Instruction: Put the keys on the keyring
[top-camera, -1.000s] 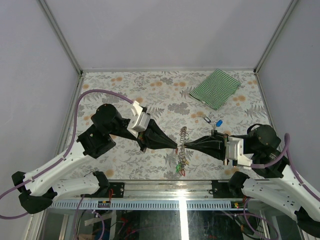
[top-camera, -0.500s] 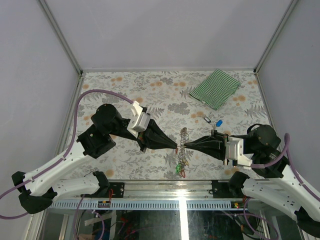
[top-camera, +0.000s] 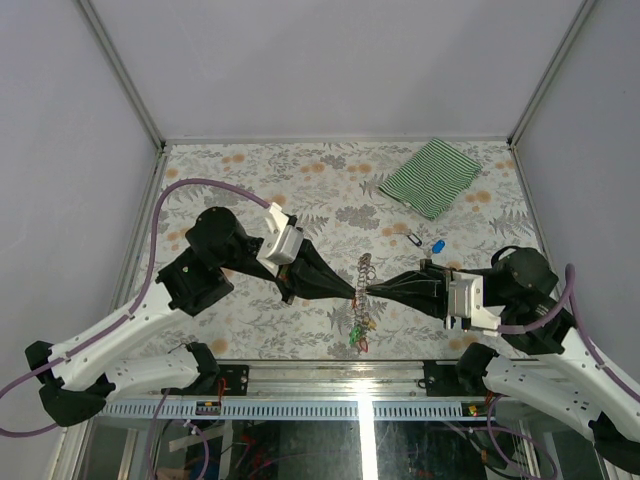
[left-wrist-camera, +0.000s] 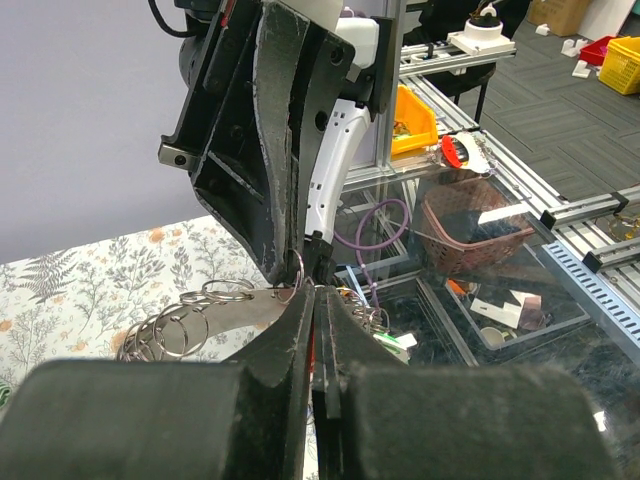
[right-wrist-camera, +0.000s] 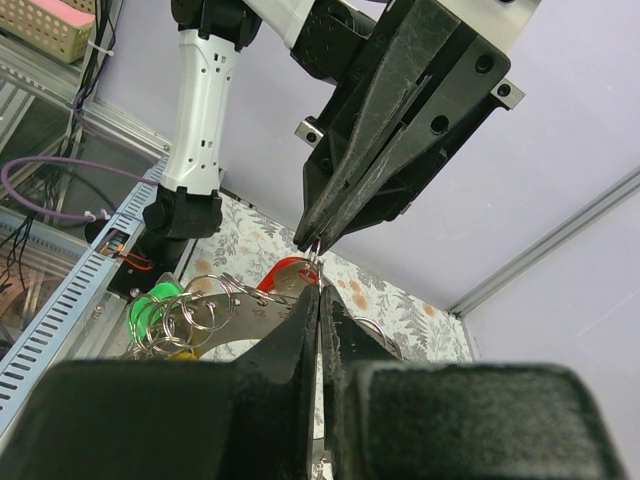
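Floral table (top-camera: 250, 170), walled booth around it. Two arms bolted at the near edge: left arm (top-camera: 130, 320) and right arm (top-camera: 560, 370), both reaching in toward the middle.

Striped cloth (top-camera: 431, 176) lies flat at the far right corner, well apart from the work.

Left gripper (top-camera: 350, 293) and right gripper (top-camera: 370, 290) meet tip to tip near the table's centre, slightly toward the near edge. Both clenched, no gap between the fingers in either wrist view. Each pinches the keyring (top-camera: 364, 268) where the tips come together. Which link each one has, I cannot tell.

The keyring runs as a thin grey string of loops between the two tips, from just beyond them back toward the near edge. In the left wrist view a bunch of wire loops (left-wrist-camera: 190, 320) fans out to the left of the closed fingers. One small loop sits right at the opposite gripper's tip.

Keys, smallest:
- green tag (top-camera: 356, 335) and red tag (top-camera: 363, 346) hang at the near end of the keyring, touching it. The right wrist view also shows a yellow tag (right-wrist-camera: 178, 349) among the loops.
- blue tag (top-camera: 438, 246) lies loose on the table, beyond the right gripper.
- dark tag (top-camera: 413, 239) lies just beside the blue one, apart from the keyring.
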